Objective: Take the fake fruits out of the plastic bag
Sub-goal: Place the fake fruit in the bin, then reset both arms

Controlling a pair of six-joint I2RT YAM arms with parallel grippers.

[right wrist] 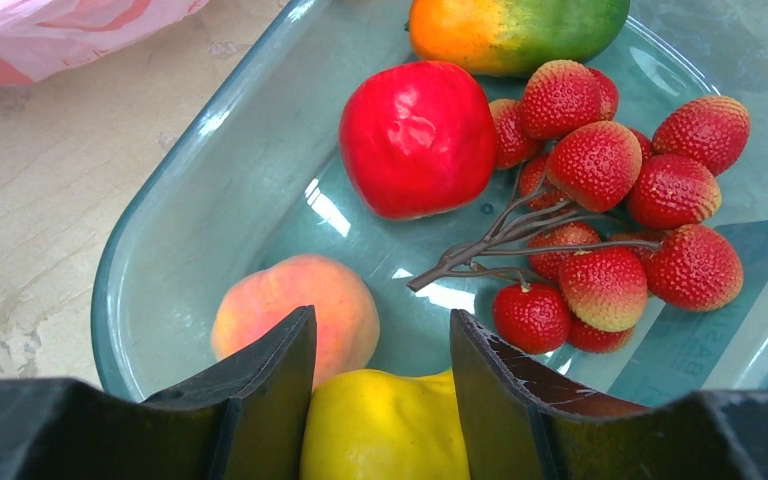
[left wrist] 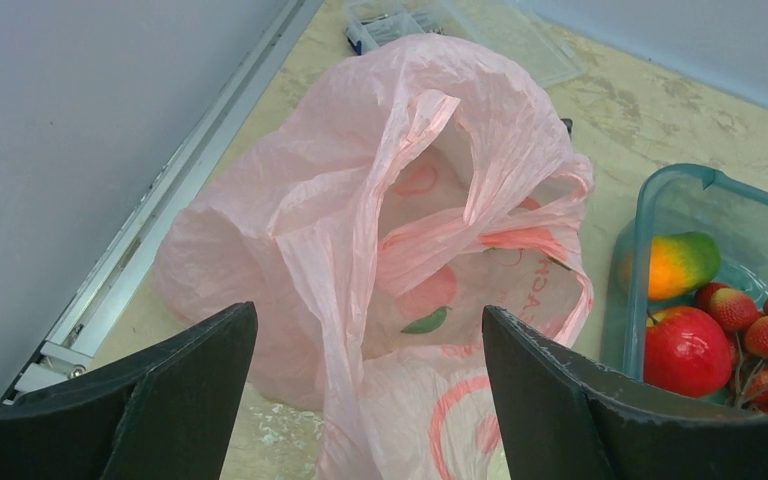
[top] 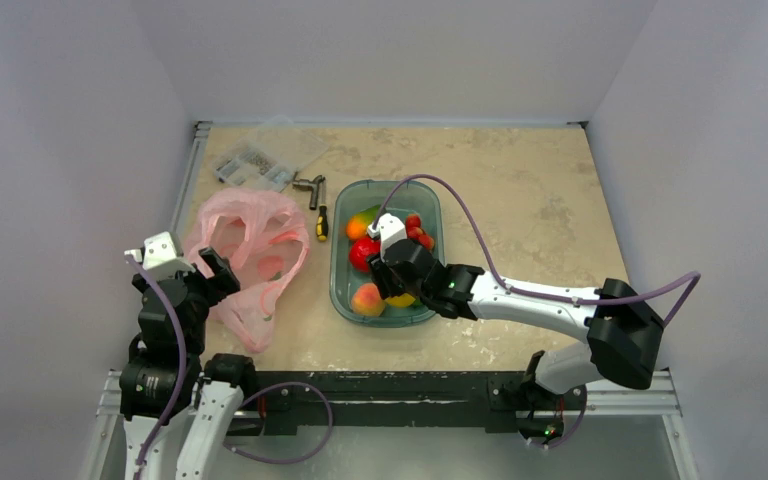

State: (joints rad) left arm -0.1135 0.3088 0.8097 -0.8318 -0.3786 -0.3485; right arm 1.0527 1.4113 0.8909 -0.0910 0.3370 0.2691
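Observation:
The pink plastic bag [top: 250,250] lies crumpled at the table's left, its mouth gaping toward my left gripper [left wrist: 370,330]. That gripper is open at the bag's near edge, and a strip of the bag [left wrist: 380,200] hangs loose between the wide fingers. My right gripper [right wrist: 382,345] is shut on a yellow fruit [right wrist: 380,430] just above the teal tub [right wrist: 160,200]. In the tub lie a round red fruit [right wrist: 417,135], a bunch of small red ones [right wrist: 610,200] and a peach-orange one [right wrist: 260,310]. Whatever is inside the bag is hidden.
A green-to-orange mango-like fruit [right wrist: 520,30] lies at the tub's far end. A clear parts box [top: 260,160], a metal tool [top: 310,187] and a yellow-handled screwdriver [top: 321,222] sit behind the bag. A metal rail [left wrist: 160,220] runs along the table's left edge.

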